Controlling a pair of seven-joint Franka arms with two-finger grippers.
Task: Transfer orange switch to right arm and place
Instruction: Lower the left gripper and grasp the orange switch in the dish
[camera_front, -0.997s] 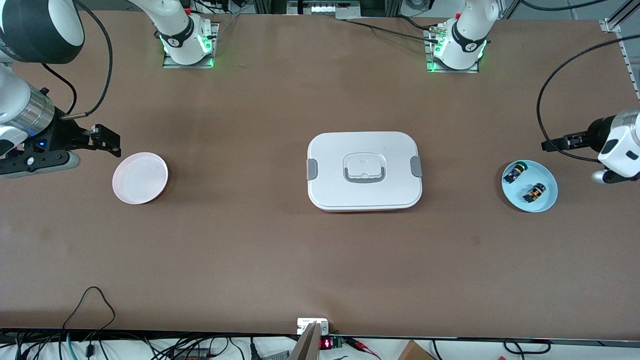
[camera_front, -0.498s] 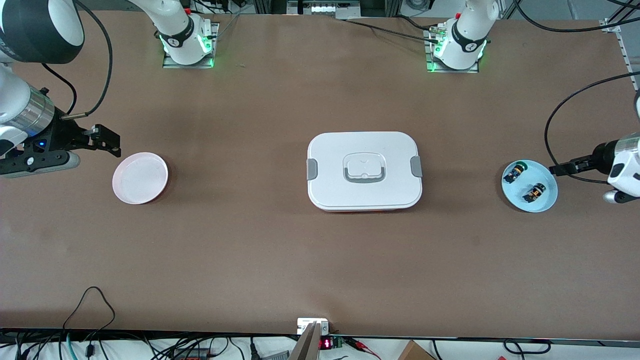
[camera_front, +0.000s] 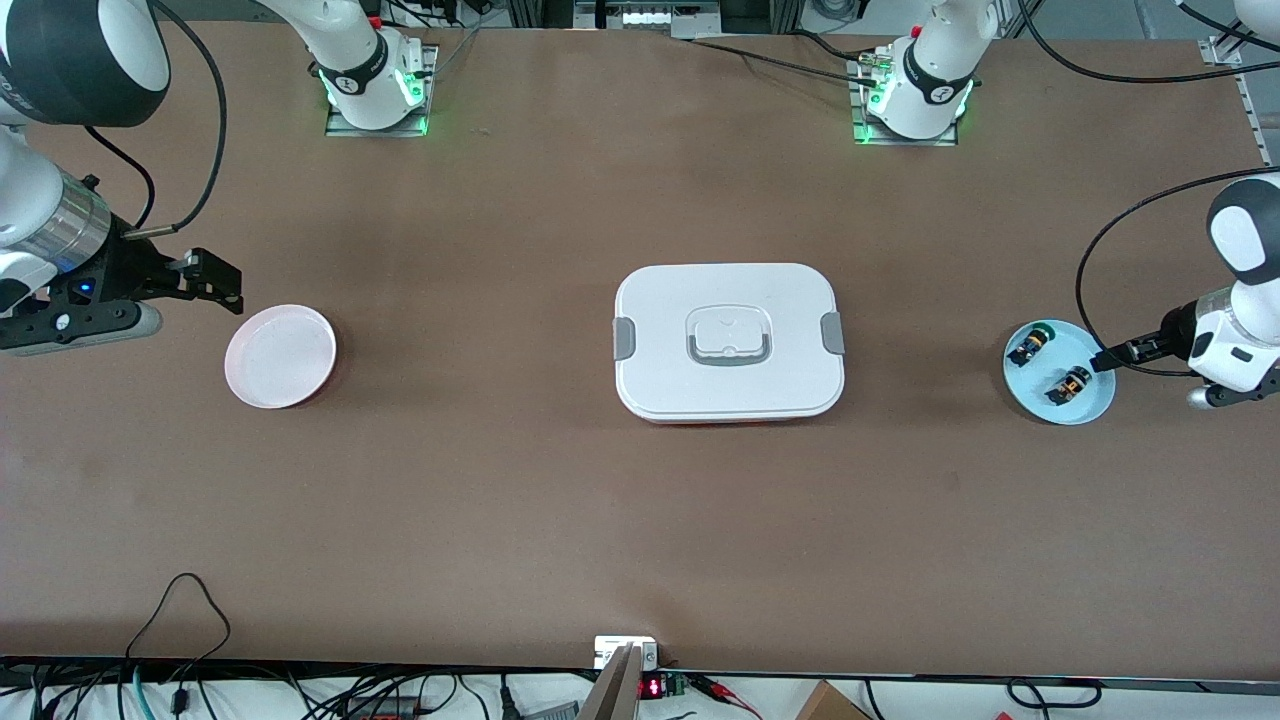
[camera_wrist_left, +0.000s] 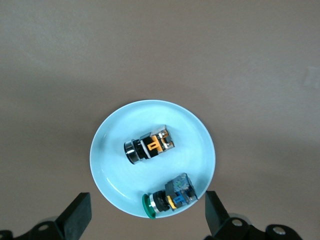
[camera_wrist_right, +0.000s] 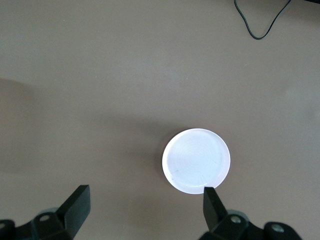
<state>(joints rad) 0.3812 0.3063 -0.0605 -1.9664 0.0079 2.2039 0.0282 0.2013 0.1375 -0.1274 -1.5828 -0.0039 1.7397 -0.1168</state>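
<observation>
The orange switch (camera_front: 1070, 385) (camera_wrist_left: 149, 145) lies on its side in a light blue plate (camera_front: 1090, 400) (camera_wrist_left: 110, 170) at the left arm's end of the table. It is nearer to the front camera than a green-capped switch (camera_front: 1030, 345) (camera_wrist_left: 167, 197) in the same plate. My left gripper (camera_front: 1108, 358) (camera_wrist_left: 147, 217) hangs open over the plate's rim, holding nothing. My right gripper (camera_front: 222, 284) (camera_wrist_right: 145, 207) waits open and empty high above and to one side of a pale pink plate (camera_front: 280, 356) (camera_wrist_right: 196, 160) at the right arm's end.
A white lidded box (camera_front: 728, 340) with grey clips sits in the middle of the table between the two plates. Black cables loop from both wrists. Bare brown tabletop surrounds everything.
The left arm has swung its gripper from beside the blue plate to over the plate's rim. The right arm has not moved.
</observation>
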